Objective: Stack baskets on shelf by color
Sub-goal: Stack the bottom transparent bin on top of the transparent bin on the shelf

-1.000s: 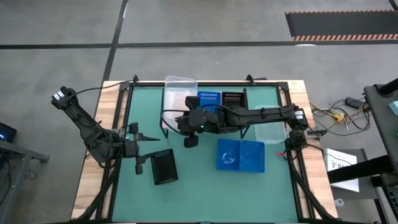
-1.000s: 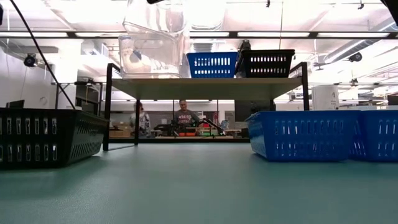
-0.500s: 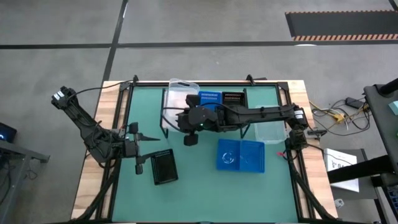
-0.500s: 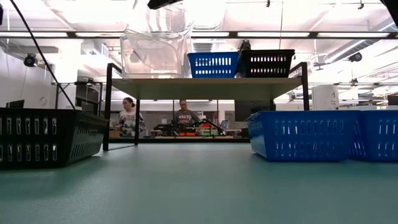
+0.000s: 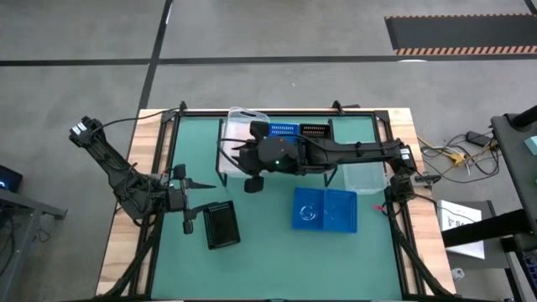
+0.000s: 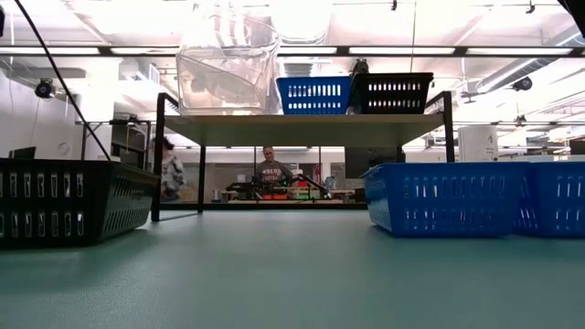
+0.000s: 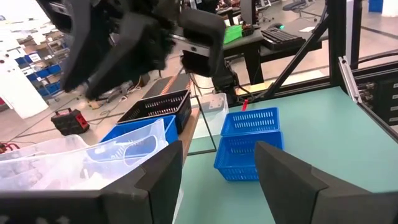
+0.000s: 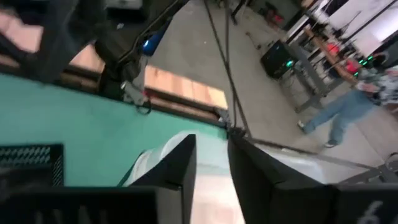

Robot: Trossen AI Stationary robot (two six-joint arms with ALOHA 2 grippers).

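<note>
On the shelf (image 6: 311,128) stand a clear basket stack (image 6: 228,68) at its left end, a blue basket (image 6: 313,95) and a black basket (image 6: 388,92). My right gripper (image 8: 211,168) hangs open above the clear stack (image 5: 243,126), clear of it, a narrow gap between its fingers. My left gripper (image 7: 217,180) waits open at the table's left (image 5: 205,186). A black basket (image 5: 221,225) rests on the table close to it.
Two blue baskets (image 5: 325,210) stand side by side on the green table, right of centre. Another clear basket (image 5: 362,172) lies under my right arm near the right edge. People move in the room behind the shelf (image 6: 270,169).
My right gripper has opened and let go of the clear basket. That basket, held tilted above the shelf's left end, has dropped into the clear basket standing there and still sits tilted. The gripper has then risen out of the low view.
</note>
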